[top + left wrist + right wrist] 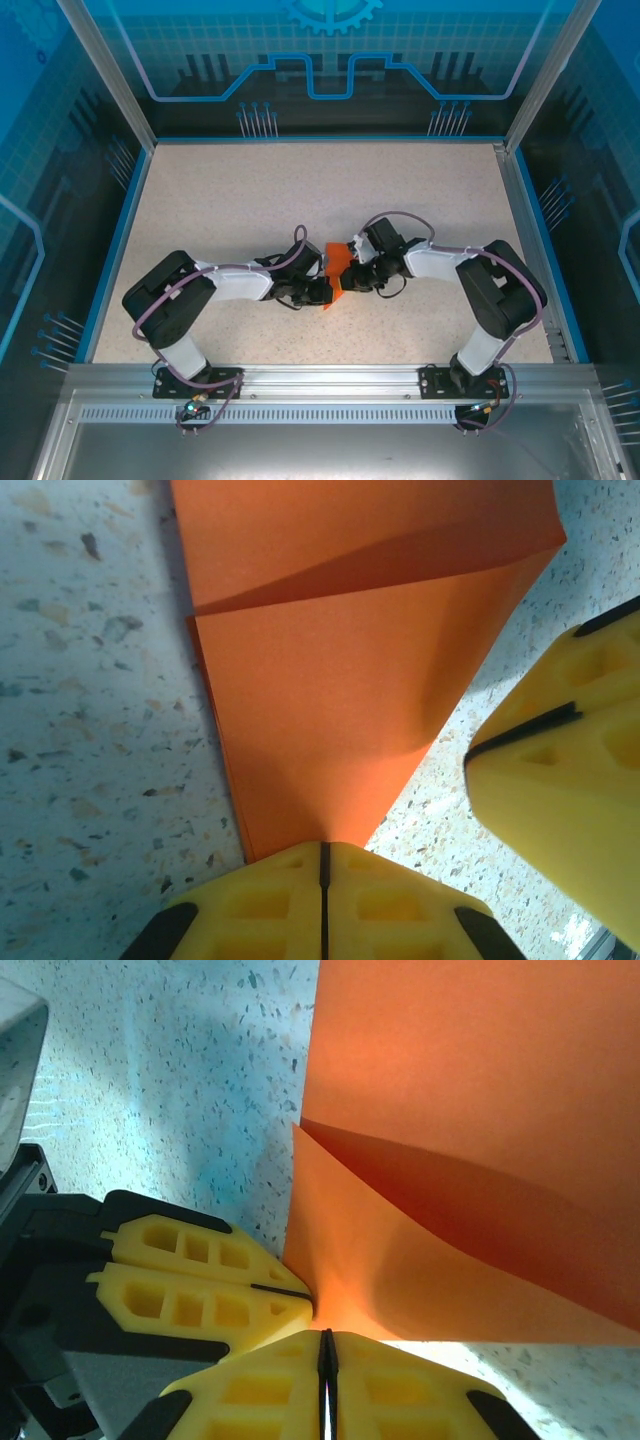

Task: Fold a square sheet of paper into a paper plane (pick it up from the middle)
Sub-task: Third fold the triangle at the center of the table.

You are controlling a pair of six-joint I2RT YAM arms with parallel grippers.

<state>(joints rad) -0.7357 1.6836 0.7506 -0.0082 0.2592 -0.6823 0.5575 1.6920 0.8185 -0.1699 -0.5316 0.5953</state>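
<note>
1. The left gripper (322, 850) is shut tight, its two yellow fingers pressed together with just a dark seam between them.
2. Its tips sit right at a narrow corner of the paper (330, 710). It cannot be told whether a sliver of paper is pinched in that seam or the tips merely touch it.
3. Over to the right gripper (325, 1335), and it is the same story: fingers together, a hairline seam, tips hard up against the paper's edge. Whether it has a grip cannot be told either.
4. The two grippers are very close. In the right wrist view the left one's yellow fingers lie just left of the right one's tips. In the left wrist view a yellow finger of the right gripper stands just right of the paper.
5. The paper is bright orange and folded into layers. A slanting crease runs across it, and one flap is lifted a little, throwing a shadow on the layer below.
6. From above, the paper sits between the two grippers, about midway between the table's left and right sides and nearer its near edge than its far one.
7. The arms reach in from left and right, elbows bent, over the speckled table (250, 190).
</note>
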